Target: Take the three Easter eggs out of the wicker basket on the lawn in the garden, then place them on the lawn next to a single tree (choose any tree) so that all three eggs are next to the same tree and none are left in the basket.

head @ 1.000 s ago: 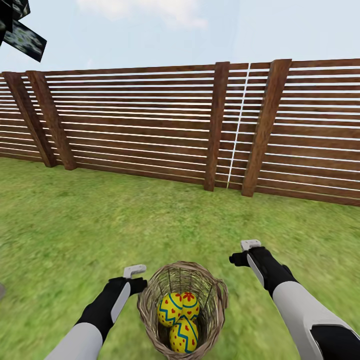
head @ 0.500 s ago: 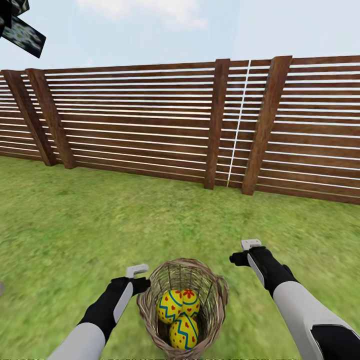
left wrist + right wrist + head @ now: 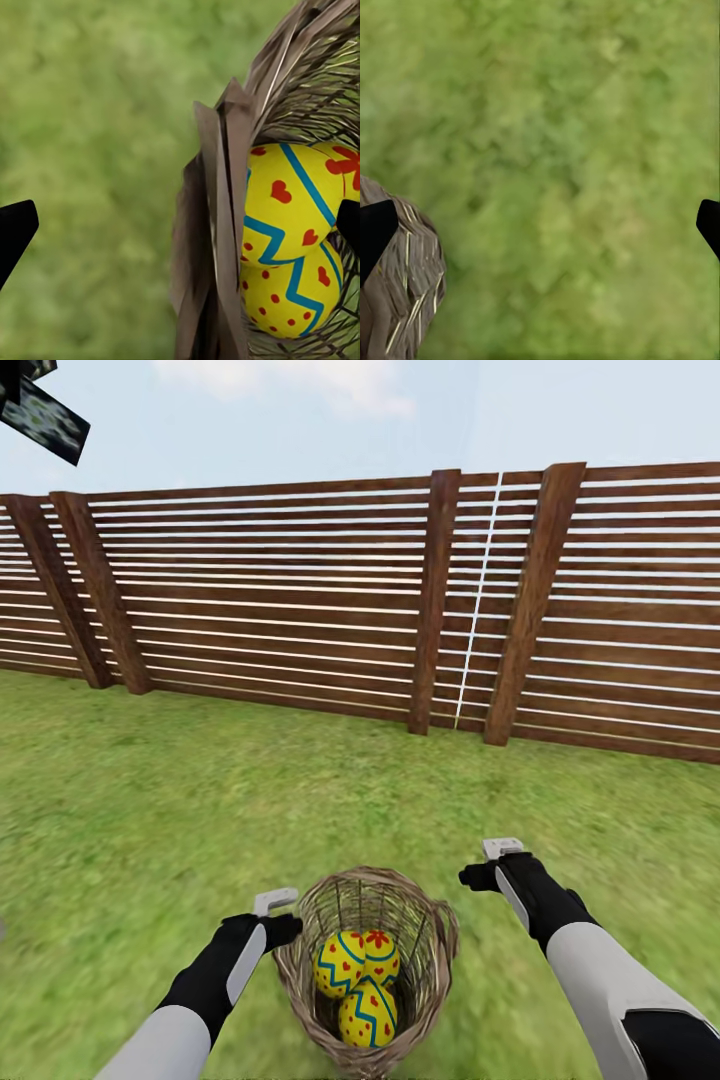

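Yellow eggs (image 3: 358,975), all three, sit in the wicker basket (image 3: 300,945) at lower centre; nothing is moved yet. Left end effector (image 3: 268,916) and right end effector (image 3: 490,863) hover wide, empty.

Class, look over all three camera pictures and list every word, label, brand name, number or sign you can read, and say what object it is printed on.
None: no words, numbers, brands or signs can be read in any view.
The three Easter eggs in the wicker basket carry only painted patterns: blue zigzag bands, red dots, hearts and a flower.
The fence shows plain brown slats and posts, unmarked.
The lawn bears nothing written.
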Motion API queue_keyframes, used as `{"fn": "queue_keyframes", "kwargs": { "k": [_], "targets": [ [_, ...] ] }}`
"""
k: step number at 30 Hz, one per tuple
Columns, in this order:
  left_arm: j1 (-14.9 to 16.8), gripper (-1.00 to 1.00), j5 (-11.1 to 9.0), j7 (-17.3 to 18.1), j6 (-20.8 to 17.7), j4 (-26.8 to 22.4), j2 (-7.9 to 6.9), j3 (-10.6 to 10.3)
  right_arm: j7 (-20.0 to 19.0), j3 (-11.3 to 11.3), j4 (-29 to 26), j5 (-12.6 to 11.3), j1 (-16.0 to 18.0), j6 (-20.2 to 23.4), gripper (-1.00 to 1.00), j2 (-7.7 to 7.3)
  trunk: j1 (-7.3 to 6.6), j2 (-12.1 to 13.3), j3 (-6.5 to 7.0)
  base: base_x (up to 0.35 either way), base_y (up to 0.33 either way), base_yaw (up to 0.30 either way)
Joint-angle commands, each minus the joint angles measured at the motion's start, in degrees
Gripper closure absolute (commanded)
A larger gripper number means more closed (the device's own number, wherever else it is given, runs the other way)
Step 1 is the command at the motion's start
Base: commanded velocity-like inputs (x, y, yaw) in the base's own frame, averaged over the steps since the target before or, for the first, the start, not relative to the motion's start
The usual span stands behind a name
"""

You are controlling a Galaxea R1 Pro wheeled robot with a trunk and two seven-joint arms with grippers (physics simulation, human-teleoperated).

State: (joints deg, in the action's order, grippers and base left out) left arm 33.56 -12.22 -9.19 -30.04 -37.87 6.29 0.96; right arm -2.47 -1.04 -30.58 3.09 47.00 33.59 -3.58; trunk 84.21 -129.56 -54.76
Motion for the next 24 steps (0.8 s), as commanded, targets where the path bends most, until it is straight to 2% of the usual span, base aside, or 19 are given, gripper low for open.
{"fn": "queue_keyframes", "kwargs": {
  "k": [1,12,15,24],
  "targets": [
    [0.02,-1.00,-0.61,-0.39,-0.26,-0.10,0.04,0.09,-0.26,-0.11,-0.10,0.34,0.02,0.31,-1.00,-0.03,0.22,-0.44,-0.24,0.000,0.000,0.000],
    [0.02,-1.00,-0.61,-0.39,-0.22,-0.04,0.03,0.09,-0.26,-0.10,-0.10,0.34,0.02,0.28,-1.00,-0.03,2.63,-4.85,-2.21,0.000,0.000,0.000],
    [0.02,-1.00,-0.61,-0.39,-0.18,1.41,0.06,0.03,-0.26,-0.10,-0.10,0.34,0.02,0.25,-1.00,-0.03,3.29,-6.05,-2.75,0.000,0.000,0.000],
    [0.02,-1.00,-0.75,-0.47,-0.10,1.82,0.18,0.18,-0.26,-0.10,-0.03,0.34,0.02,0.25,-1.00,-0.03,3.29,-6.05,-2.75,0.000,0.000,0.000]
  ]
}}
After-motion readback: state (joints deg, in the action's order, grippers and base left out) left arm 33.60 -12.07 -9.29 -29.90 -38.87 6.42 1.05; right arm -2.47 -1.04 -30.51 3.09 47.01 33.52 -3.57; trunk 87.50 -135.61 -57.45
